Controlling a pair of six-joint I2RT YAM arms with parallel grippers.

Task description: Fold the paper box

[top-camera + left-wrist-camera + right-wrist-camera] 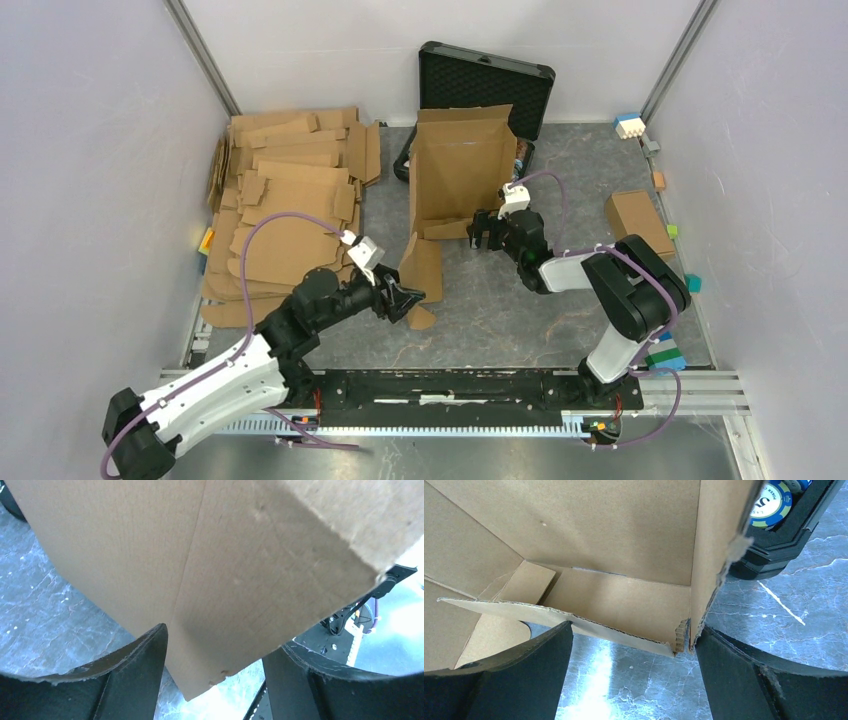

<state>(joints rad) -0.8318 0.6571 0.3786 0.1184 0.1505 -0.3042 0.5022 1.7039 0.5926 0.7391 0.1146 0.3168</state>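
Left claw (pixel 405 299) gapes wide, the tip of a loose flap between its fingers. Right claw (pixel 483 238) is wide too, straddling the near right corner. The paper box (pixel 460 165) stands half-formed mid-tabletop (pixel 500 320), against the black case (pixel 487 78).

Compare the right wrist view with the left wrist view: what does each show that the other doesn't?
Right wrist only: an inner corner of the paper box with raised walls, and a blue poker chip in the black case. Left wrist only: a flat flap tapering away from the camera. Both: cardboard reaching between the open fingers of the right tool and left tool, over the grey table.
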